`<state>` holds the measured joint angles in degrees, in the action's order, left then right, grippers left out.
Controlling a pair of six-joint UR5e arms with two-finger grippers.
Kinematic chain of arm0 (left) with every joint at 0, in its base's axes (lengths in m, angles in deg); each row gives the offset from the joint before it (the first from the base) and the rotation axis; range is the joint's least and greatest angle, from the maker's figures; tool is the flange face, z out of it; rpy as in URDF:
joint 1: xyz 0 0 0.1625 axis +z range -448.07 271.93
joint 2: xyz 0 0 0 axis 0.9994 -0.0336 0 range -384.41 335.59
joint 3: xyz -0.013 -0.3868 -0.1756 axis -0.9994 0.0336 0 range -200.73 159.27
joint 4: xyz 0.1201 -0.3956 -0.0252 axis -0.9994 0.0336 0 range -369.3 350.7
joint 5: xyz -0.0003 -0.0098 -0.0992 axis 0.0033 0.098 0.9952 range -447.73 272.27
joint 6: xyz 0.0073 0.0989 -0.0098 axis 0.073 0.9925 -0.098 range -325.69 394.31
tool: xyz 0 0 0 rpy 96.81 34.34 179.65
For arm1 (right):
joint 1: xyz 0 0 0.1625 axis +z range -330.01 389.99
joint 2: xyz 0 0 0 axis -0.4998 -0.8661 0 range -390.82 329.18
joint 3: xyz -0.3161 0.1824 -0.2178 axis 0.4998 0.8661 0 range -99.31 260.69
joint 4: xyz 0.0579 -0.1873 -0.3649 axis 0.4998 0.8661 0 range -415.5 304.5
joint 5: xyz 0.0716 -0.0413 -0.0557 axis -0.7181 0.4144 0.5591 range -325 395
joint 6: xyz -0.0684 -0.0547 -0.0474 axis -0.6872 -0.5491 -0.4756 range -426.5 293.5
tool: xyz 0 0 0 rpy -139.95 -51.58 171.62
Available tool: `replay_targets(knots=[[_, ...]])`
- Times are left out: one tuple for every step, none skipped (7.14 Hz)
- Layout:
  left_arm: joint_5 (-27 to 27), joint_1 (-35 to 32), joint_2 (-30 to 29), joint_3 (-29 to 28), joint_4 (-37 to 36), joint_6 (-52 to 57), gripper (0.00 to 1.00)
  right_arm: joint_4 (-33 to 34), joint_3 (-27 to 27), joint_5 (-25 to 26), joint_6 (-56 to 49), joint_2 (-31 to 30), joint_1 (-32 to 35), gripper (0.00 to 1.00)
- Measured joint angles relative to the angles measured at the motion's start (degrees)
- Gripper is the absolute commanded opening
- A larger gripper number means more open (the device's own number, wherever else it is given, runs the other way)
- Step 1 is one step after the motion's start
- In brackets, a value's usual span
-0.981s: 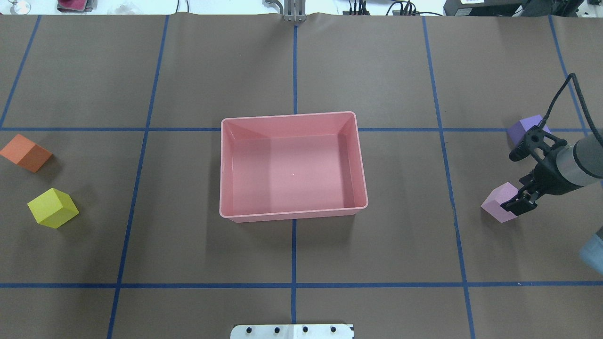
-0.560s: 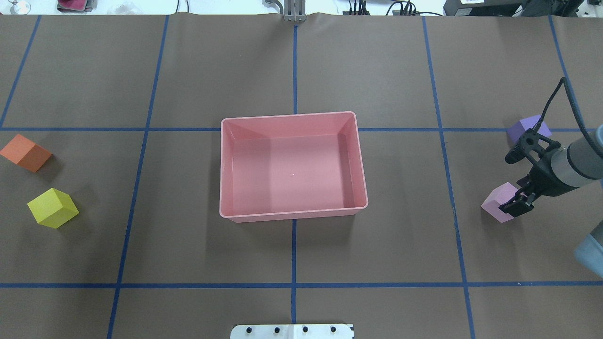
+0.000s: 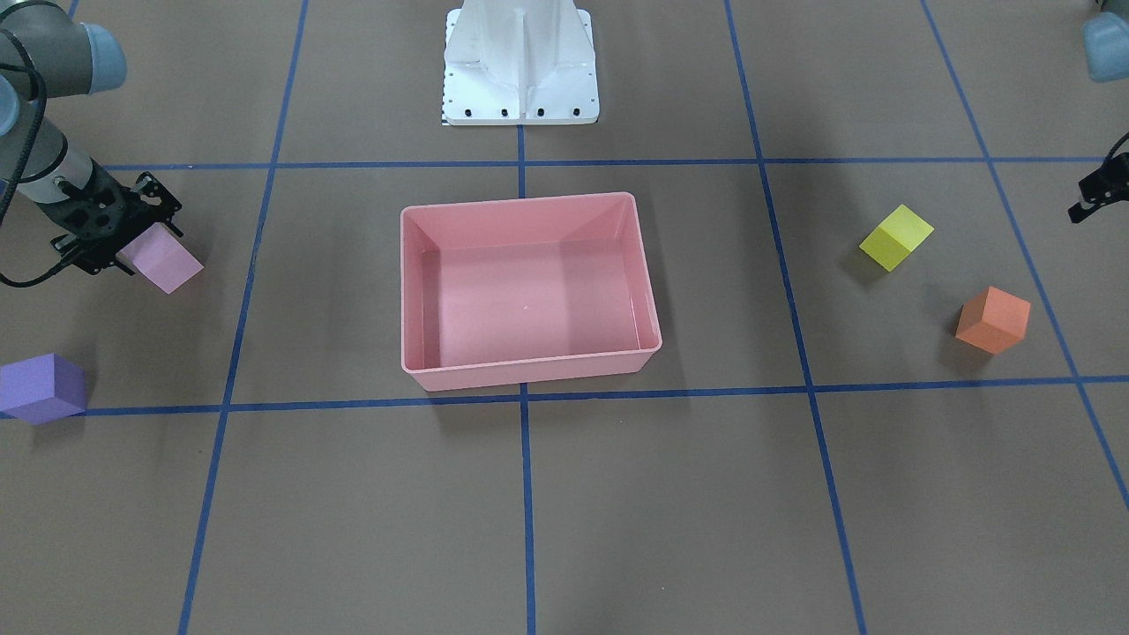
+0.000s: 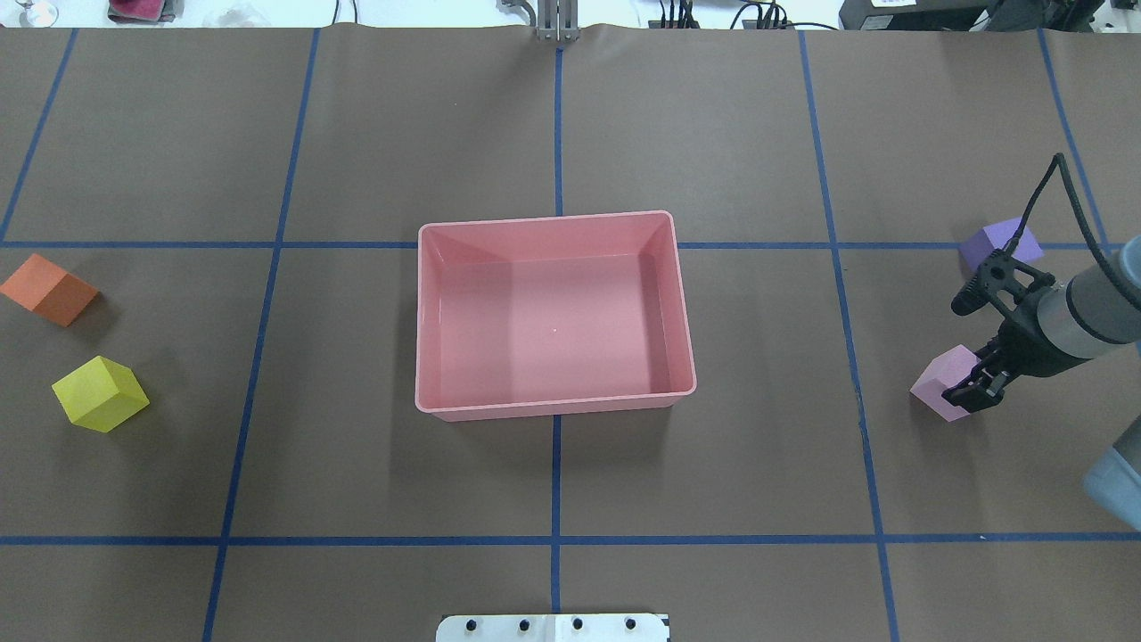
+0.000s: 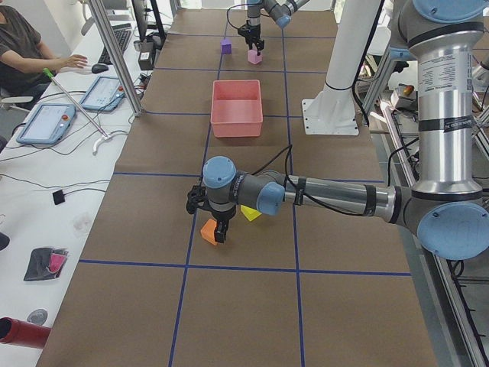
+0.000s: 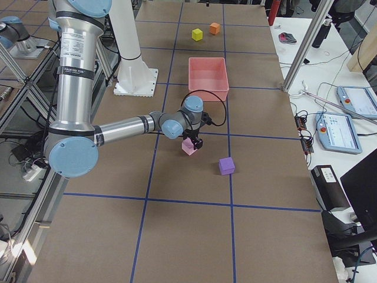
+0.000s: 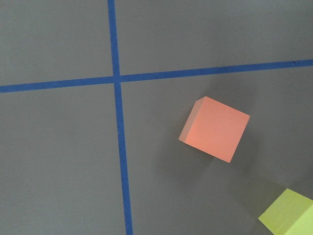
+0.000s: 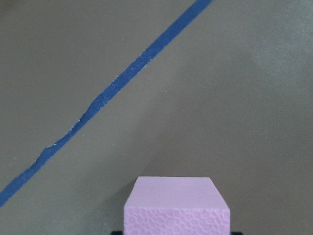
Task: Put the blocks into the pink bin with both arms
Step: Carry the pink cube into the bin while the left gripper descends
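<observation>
The pink bin (image 4: pixel 545 219) stands empty at the table's middle, also in the front-facing view (image 3: pixel 520 205). My right gripper (image 4: pixel 976 390) is down over the light pink block (image 4: pixel 938 383), jaws on either side of it and seemingly open; the block rests on the table and fills the bottom of the right wrist view (image 8: pixel 176 205). The purple block (image 4: pixel 998 242) lies just beyond it. My left gripper (image 5: pixel 219 233) hangs over the orange block (image 4: pixel 49 290); I cannot tell whether it is open. The orange block (image 7: pixel 215 129) shows below it. The yellow block (image 4: pixel 100 394) lies beside it.
The white pedestal base (image 3: pixel 520 62) stands at the robot's side of the table. Blue tape lines divide the brown mat. Operators' desks with tablets (image 5: pixel 46 122) run along the far side.
My right gripper has shifted slightly left and lower around the light pink block. The blocks and the bin have not moved.
</observation>
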<state>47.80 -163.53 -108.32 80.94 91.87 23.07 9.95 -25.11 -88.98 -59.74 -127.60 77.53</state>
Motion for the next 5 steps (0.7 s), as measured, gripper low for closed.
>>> replay_targets(knots=[[-0.03,3.1,-0.58,0.2,1.01,-2.9,1.0,-0.03,-0.11,-0.09,0.07,0.0,0.02,0.0],[-0.46,6.27,-0.83,0.44,3.53,-6.58,0.99,-0.04,-0.69,-0.18,0.87,0.07,0.05,0.0],[-1.62,9.05,-0.86,0.53,7.62,-8.33,0.99,0.04,-1.79,-0.24,4.29,0.7,0.09,0.0],[-2.8,11.77,-0.81,0.57,11.67,-8.18,0.98,0.23,-2.83,-0.27,11.33,2.61,0.09,0.0],[-3.36,14.31,-0.65,0.58,14.85,-6.11,0.99,1.29,-3.29,-0.29,20.67,6.39,0.08,0.0]])
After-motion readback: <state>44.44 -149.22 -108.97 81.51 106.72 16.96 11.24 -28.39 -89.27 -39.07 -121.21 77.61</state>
